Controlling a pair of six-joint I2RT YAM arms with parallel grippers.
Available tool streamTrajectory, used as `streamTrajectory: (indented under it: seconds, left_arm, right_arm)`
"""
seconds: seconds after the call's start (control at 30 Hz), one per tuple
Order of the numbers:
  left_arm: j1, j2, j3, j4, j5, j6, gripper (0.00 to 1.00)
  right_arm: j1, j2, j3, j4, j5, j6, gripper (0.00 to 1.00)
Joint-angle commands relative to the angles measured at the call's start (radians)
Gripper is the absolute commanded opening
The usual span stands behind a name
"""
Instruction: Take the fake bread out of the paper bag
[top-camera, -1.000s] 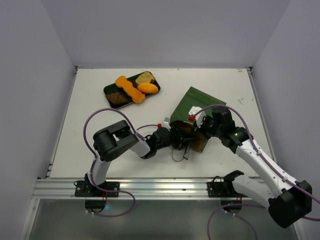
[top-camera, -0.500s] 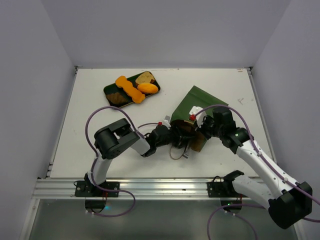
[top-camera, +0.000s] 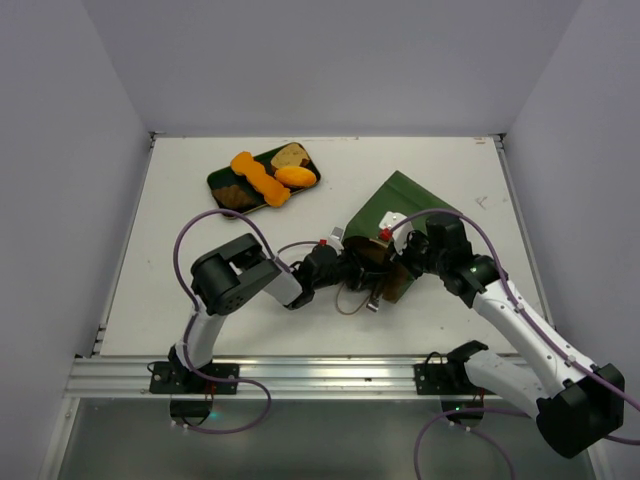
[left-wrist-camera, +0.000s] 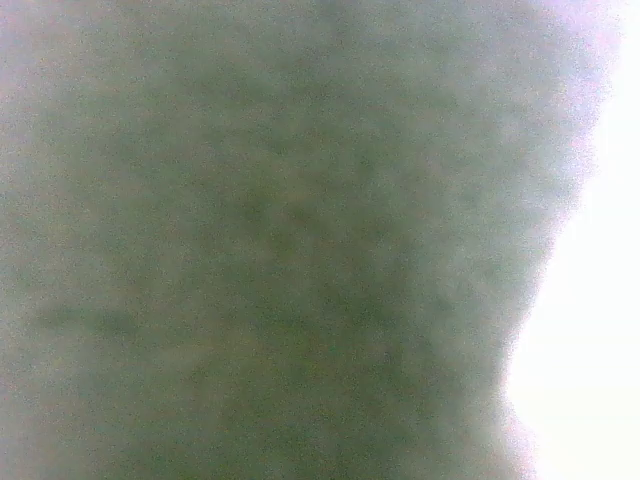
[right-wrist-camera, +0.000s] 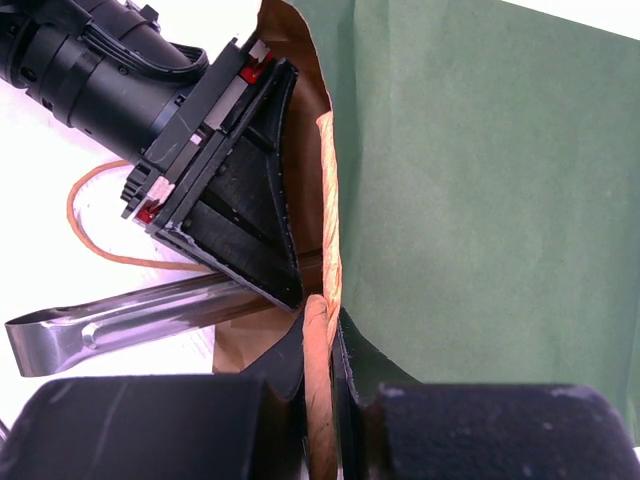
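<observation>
Fake bread (top-camera: 262, 178) lay in plain sight only on the dark green tray (top-camera: 215, 182) at the far left of the worktop (top-camera: 440, 160): a long orange twist, an orange roll and a brown slice among the pieces. The paper bag (top-camera: 405, 200) lay on its side well apart from that tray, green face up, with its mouth turned toward the arms. Whether any bread remained inside could not be seen from any view.

The right fingers (top-camera: 398, 266) were pressed together on the bag's rim, pinching the kraft edge of the mouth, as the right wrist view showed at close range (right-wrist-camera: 345, 345). That hold looked meant to anchor the light bag and prop its mouth open, so that it would neither slide nor collapse while the other arm worked inside.

The left fingers (right-wrist-camera: 250, 220) reached into the opening, just beside the pinched rim. They stood nearly closed, most likely on something between them, though what it was I could not tell. The left wrist view was only a green-grey blur, probably because the camera was pushed up against paper.

A string handle (right-wrist-camera: 90, 230) trailed loose on the worktop by the mouth, and metal tongs stuck out of the bag beside it.
</observation>
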Motion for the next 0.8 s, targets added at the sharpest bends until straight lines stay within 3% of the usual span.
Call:
streamTrajectory:
  seconds: [0.0, 0.37, 0.77]
  left_arm:
    - [0.011, 0.001, 0.030, 0.050, 0.019, 0.031, 0.22]
    - [0.017, -0.072, 0.013, -0.018, 0.011, 0.161, 0.02]
    - [0.014, -0.247, -0.120, -0.095, 0.025, 0.293, 0.00]
  right_arm:
    - [-0.004, -0.021, -0.004, 0.038, -0.042, 0.011, 0.00]
    - [-0.045, -0.044, -0.006, 0.050, -0.030, 0.024, 0.00]
    - [-0.111, -0.049, 0.006, 0.081, 0.018, 0.063, 0.00]
